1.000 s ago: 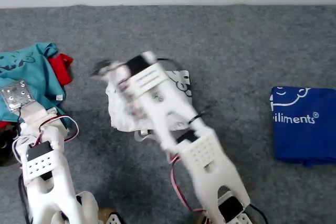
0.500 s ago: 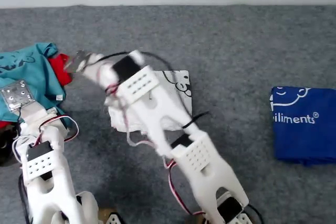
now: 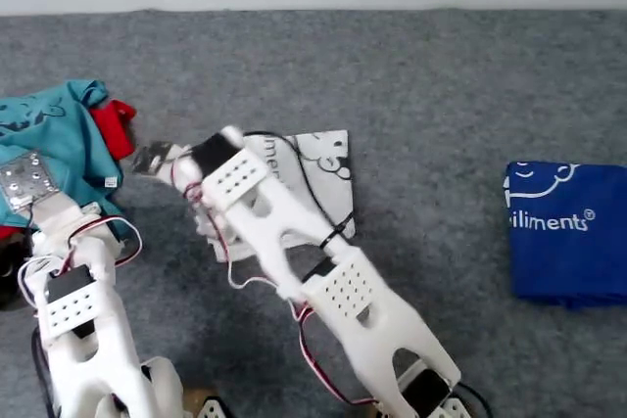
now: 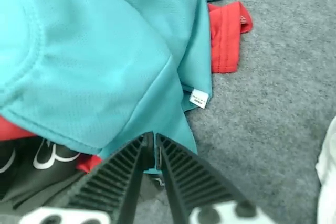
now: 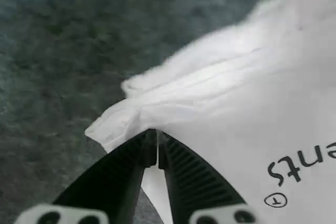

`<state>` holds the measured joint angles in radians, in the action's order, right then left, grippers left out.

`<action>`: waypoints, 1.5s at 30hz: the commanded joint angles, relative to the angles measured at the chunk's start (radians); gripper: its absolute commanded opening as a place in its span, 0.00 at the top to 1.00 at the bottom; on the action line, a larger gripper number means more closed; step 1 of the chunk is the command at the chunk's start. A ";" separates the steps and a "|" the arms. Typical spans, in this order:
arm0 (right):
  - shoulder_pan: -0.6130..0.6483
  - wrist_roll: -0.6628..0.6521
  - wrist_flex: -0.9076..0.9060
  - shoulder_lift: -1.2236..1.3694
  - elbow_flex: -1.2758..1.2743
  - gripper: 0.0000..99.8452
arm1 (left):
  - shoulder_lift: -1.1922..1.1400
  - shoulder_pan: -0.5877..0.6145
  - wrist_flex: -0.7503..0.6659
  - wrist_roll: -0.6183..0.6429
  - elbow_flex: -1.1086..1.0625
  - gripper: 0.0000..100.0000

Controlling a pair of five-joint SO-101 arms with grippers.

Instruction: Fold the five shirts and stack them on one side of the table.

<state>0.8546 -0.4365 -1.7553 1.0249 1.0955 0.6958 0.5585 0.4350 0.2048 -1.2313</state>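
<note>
Since the white shirt (image 3: 318,178) sits partly folded mid-table, the right gripper (image 3: 152,157) has its claw squeezed tight on a corner of it, with a sliver of cloth showing between the jaws. My guess is that grip is there to drag the next fold over. One blue shirt (image 3: 568,232) lies folded on the right side, probably the start of the stack. The left gripper (image 4: 154,136) is closed too, tips at the edge of the teal shirt (image 4: 94,66), which tops a heap with a red shirt (image 4: 226,35) and a black one (image 4: 31,171). Can't tell if it's actually pinching fabric.
</note>
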 commanded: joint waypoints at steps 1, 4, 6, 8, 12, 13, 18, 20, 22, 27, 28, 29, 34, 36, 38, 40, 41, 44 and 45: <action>0.001 0.011 -0.035 -0.033 0.077 0.99 | 0.034 0.002 -0.023 -0.009 0.007 0.98; -0.050 0.017 -0.035 -0.058 0.198 0.98 | 0.034 0.002 -0.023 -0.009 0.007 0.98; -0.081 0.017 -0.035 -0.068 0.279 0.98 | 0.034 0.002 -0.023 -0.009 0.007 0.98; -0.102 0.017 -0.035 -0.073 0.331 0.98 | 0.034 0.002 -0.023 -0.009 0.007 0.98; -0.108 0.012 0.012 -0.065 0.331 0.98 | 0.034 0.000 -0.023 -0.009 0.007 0.98; -0.108 0.012 0.044 -0.056 0.325 0.98 | 0.034 0.000 -0.023 -0.009 0.007 0.98; -0.108 0.011 0.191 0.002 0.316 0.98 | 0.034 0.000 -0.023 -0.009 0.007 0.98; -0.116 -0.002 0.263 0.036 0.315 0.98 | 0.034 0.000 -0.023 -0.009 0.007 0.98; -0.125 -0.051 0.337 0.081 0.313 0.98 | 0.034 0.000 -0.023 -0.009 0.007 0.98; -0.156 -0.157 0.492 0.197 0.319 0.99 | 0.034 0.000 -0.023 -0.009 0.007 0.98; -0.165 -0.169 0.515 0.213 0.321 0.99 | 0.034 0.000 -0.023 -0.009 0.007 0.98; -0.173 -0.178 0.539 0.220 0.322 0.99 | 0.034 0.000 -0.023 -0.009 0.007 0.98; -0.213 -0.187 0.634 0.223 0.322 0.99 | 0.034 -0.002 -0.023 -0.009 0.007 0.98; -0.219 -0.186 0.636 0.216 0.333 0.99 | 0.034 -0.002 -0.023 -0.009 0.007 0.98; -0.216 -0.183 0.595 0.199 0.361 0.99 | 0.034 -0.002 -0.023 -0.009 0.007 0.98; -0.203 -0.181 0.541 0.182 0.399 0.99 | 0.034 -0.002 -0.023 -0.009 0.007 0.98; -0.196 -0.181 0.506 0.173 0.422 0.99 | 0.034 -0.002 -0.023 -0.009 0.007 0.98; -0.166 -0.181 0.398 0.153 0.493 0.99 | 0.034 -0.002 -0.023 -0.009 0.007 0.98; -0.157 -0.181 0.363 0.148 0.519 0.99 | 0.034 -0.002 -0.023 -0.009 0.007 0.98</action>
<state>0.6659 -0.6160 -1.3073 1.2689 1.5098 0.6958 0.5585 0.4350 0.2048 -1.2313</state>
